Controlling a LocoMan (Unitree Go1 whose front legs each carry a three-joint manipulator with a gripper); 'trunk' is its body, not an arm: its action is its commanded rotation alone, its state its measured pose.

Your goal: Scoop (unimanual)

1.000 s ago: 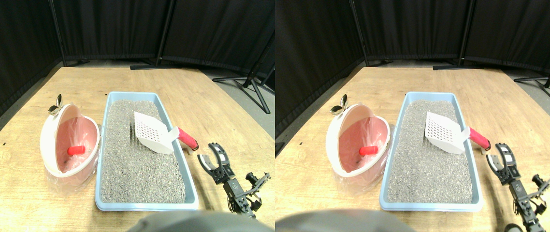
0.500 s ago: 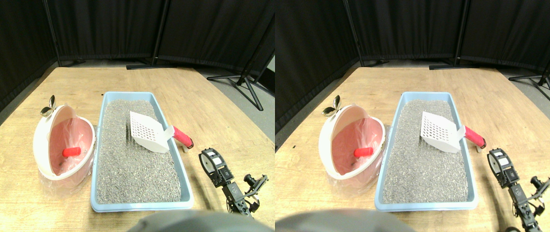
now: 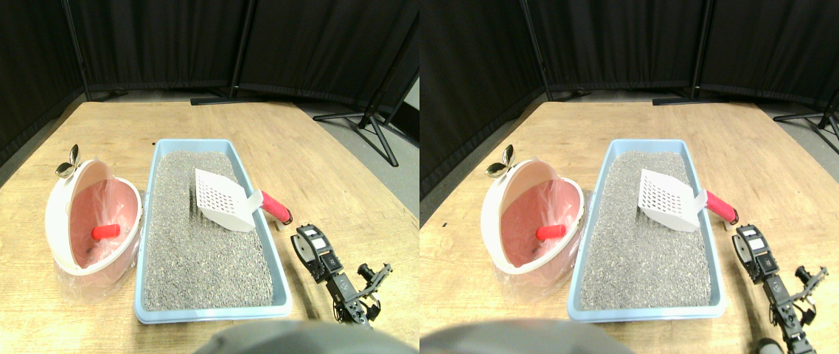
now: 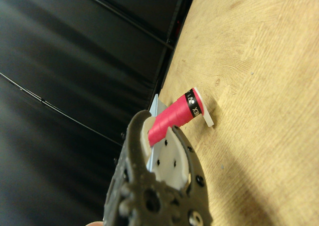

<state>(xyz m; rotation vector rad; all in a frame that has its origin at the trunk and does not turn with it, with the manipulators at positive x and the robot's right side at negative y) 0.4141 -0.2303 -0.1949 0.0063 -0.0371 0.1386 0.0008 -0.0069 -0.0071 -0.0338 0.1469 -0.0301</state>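
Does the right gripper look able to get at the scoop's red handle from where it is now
Probably yes. The red handle juts out over the litter tray's right rim toward the right gripper, with only bare table between them.

the black two-jaw end effector (image 3: 307, 241) has turned since earlier: then its spread jaws faced the camera as a wide fork, now it shows edge-on as a narrow block with a white label. it has also drawn closer to the red wrapped handle (image 3: 275, 207) of the white perforated plastic scoop (image 3: 222, 199), beside the light blue litter tray's (image 3: 281, 274) right wall. the whole view slid sideways, so the camera moved.
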